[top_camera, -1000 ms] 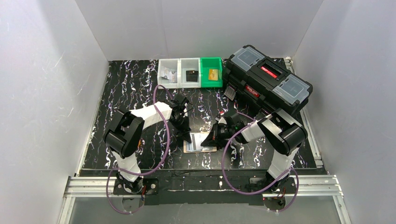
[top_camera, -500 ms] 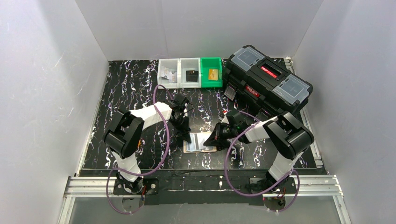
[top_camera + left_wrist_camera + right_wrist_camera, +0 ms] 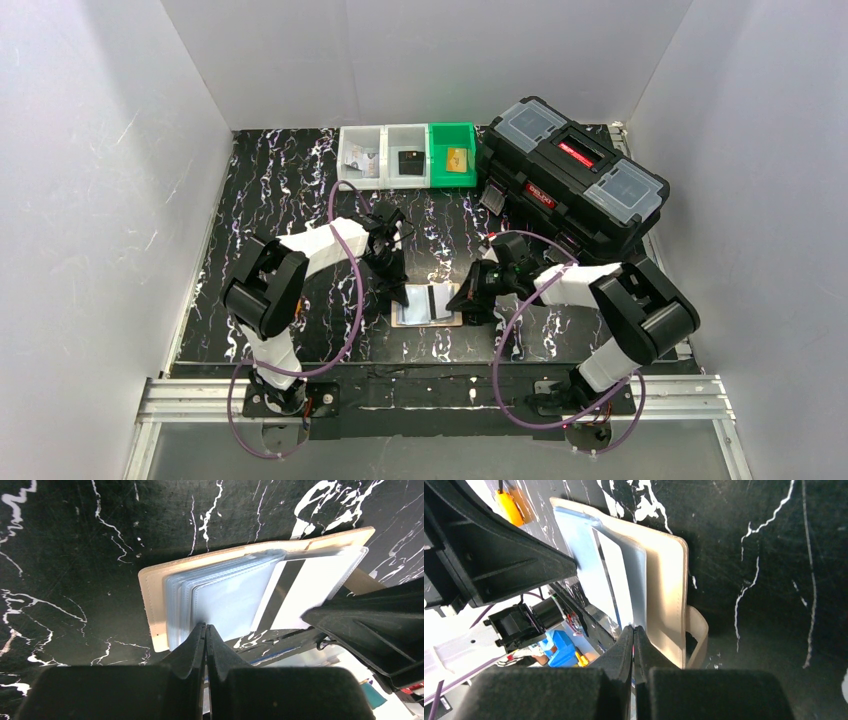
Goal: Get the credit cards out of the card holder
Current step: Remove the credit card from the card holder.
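Card holder (image 3: 420, 312) lies open by the worktop's (image 3: 280, 180) near edge, mid-width. Your left hand (image 3: 205, 626), closed, pins its sleeves (image 3: 225, 600) against sliding. Your right hand (image 3: 633, 627) looks pinched on the striped credit card (image 3: 305, 592), likely to draw it out.

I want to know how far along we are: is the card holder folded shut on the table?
No, the card holder lies open, with its clear sleeves and a striped card exposed.

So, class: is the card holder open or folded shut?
Open. The card holder lies spread flat on the table, its clear plastic sleeves exposed and a striped card showing among them.
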Robot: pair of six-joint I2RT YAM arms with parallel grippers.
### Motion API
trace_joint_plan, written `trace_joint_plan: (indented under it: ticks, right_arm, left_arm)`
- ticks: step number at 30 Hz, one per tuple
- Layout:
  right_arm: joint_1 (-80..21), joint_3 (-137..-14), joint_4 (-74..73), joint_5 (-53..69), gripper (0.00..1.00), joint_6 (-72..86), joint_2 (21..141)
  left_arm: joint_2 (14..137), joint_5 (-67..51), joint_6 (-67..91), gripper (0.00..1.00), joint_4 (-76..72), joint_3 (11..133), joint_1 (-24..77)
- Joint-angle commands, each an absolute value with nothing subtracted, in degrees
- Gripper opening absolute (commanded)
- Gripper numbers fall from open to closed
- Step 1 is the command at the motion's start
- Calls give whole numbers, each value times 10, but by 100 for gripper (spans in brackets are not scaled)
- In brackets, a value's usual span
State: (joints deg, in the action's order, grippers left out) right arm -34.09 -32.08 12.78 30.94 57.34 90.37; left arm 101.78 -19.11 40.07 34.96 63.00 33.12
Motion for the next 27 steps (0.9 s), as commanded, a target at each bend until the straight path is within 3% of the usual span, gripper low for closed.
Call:
trace_joint_plan:
  ticks: [1, 9, 11, 13, 16, 27]
  right_arm:
    - [-337, -334, 72, 284, 1, 547, 866]
    - [-334, -375, 27, 291, 1, 533, 825]
    - [-333, -385, 19, 294, 1, 533, 819]
    - [-332, -396, 13, 300, 1, 533, 810]
    - [-331, -412, 2, 306, 1, 534, 798]
    - [-293, -468, 23, 399, 1, 582, 744]
  left_arm:
    - [1020, -137, 381, 0, 388, 639, 328]
    - [1007, -164, 379, 2, 400, 687, 328]
    - [997, -167, 376, 12, 411, 706, 328]
    - [983, -166, 372, 30, 427, 728, 328]
    - [963, -171, 363, 45, 445, 753, 326]
    - [873, -358, 398, 65, 354, 731, 267]
